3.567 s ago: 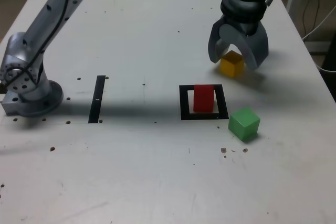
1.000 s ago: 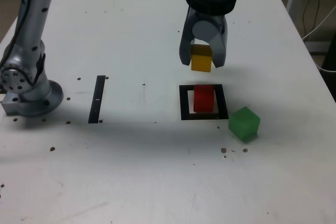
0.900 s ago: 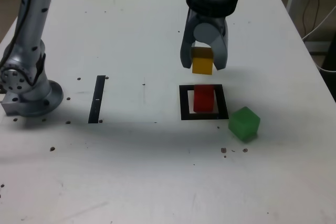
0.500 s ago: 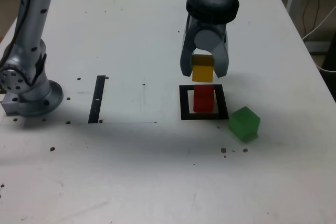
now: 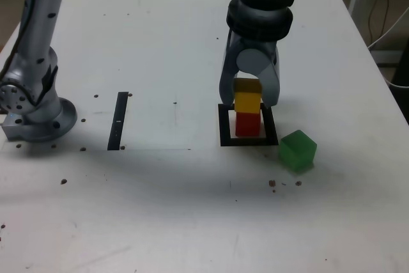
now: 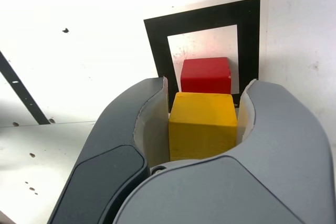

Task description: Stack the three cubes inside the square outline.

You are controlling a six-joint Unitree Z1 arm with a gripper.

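tool [image 5: 248, 99] has risen, clamped on yellow cube [image 5: 247, 102], just above red cube [image 5: 248, 123]; white table [image 5: 160, 209].

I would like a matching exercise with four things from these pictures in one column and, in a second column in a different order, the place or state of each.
Things:
1. yellow cube
2. red cube
3. green cube
4. black strip

Places or states:
A. on the table outside the square outline, at the exterior view's right
B. held between the jaws of the gripper
C. flat on the table, near the arm's base
D. inside the square outline

Pairs: 1-B, 2-D, 3-A, 4-C
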